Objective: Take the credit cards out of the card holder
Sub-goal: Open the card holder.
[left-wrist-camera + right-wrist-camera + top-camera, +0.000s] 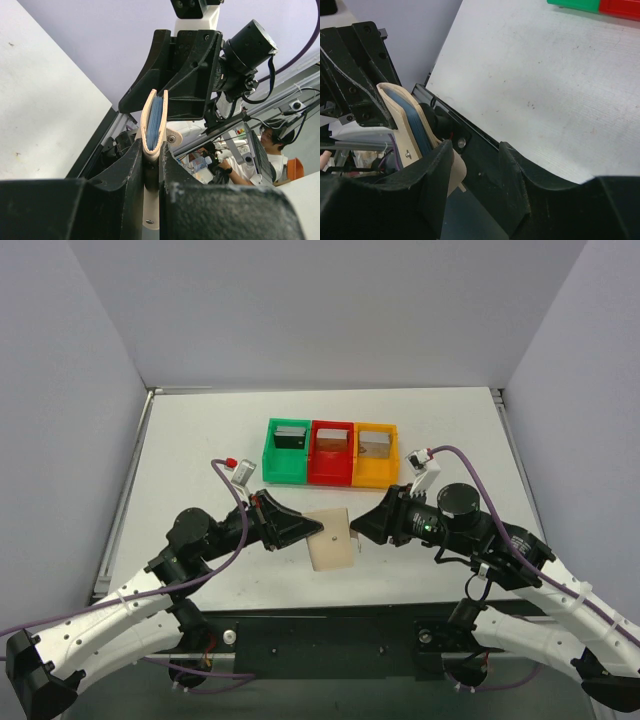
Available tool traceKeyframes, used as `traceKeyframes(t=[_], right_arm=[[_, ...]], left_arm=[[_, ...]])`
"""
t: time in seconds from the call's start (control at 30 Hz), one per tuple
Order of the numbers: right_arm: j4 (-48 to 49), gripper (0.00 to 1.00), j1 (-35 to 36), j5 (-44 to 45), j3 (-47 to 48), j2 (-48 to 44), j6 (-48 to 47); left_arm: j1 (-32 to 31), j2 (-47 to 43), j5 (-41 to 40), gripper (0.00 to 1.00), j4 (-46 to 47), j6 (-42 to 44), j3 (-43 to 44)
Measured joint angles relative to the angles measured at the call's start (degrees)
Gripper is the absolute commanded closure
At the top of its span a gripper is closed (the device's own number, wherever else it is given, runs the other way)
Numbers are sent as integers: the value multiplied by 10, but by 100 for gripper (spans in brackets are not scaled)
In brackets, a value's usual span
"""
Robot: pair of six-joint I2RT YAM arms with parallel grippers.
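Observation:
The tan card holder hangs folded above the table's near edge, with my left gripper shut on its left side. In the left wrist view the card holder stands edge-on between the jaws of my left gripper, its blue pockets showing inside the tan cover. My right gripper is open at the holder's right edge. In the right wrist view the card holder lies just outside the left finger, and nothing is between the jaws of my right gripper. One credit card lies in each bin: dark, brownish, grey.
Green bin, red bin and orange bin stand side by side at mid-table, behind both grippers. White walls close in the table on three sides. The black base rail runs under the held holder.

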Motion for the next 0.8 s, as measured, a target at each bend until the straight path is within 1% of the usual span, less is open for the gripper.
traceKeyframes(t=[0.4, 0.5, 0.57, 0.63, 0.67, 0.7, 0.73, 0.77, 0.8], right_arm=[[47, 59, -5, -62, -13, 11, 12], [68, 60, -8, -85, -21, 16, 16], [81, 65, -8, -103, -23, 21, 18], [95, 72, -9, -120, -26, 25, 21], [102, 78, -10, -129, -26, 28, 24], [110, 82, -10, -139, -27, 30, 27], [116, 89, -11, -147, -29, 31, 30], [121, 92, -11, -153, -29, 33, 31], [123, 100, -11, -157, -29, 34, 31]], left_arm=[[0, 14, 31, 100, 51, -19, -6], [-1, 16, 43, 100, 66, -23, -6], [-1, 19, 51, 100, 74, -28, -6], [-1, 22, 58, 100, 82, -31, -6], [-1, 24, 61, 100, 87, -33, -6], [-1, 25, 63, 100, 91, -34, -6], [-1, 27, 65, 100, 95, -34, -6], [-1, 29, 67, 100, 98, -35, -6], [-1, 30, 69, 100, 101, -35, -6]])
